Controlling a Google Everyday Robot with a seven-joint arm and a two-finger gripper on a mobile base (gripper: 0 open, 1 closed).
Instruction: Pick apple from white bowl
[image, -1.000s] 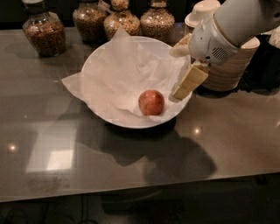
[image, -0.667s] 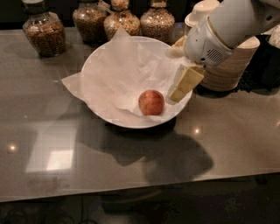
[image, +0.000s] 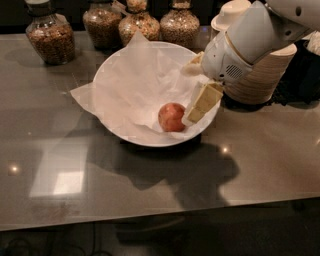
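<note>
Apple (image: 171, 117) sat on crumpled paper (image: 132, 87) low in the white bowl (image: 165, 143), with the gripper (image: 191, 95) just beside it, fingers (image: 204, 102) spread and empty (firm, smooth, probably prone to rolling, so best pinched across its widest part).

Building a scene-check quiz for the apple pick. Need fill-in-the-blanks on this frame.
1. The small round red-orange apple lies in the large white bowl, on crumpled white ____.
2. The tool hangs close beside the apple, on the picture's ____ side of it.
3. Behind the bowl stand ____ glass jars of brown dry goods.

Missing words: paper; right; four.
</note>
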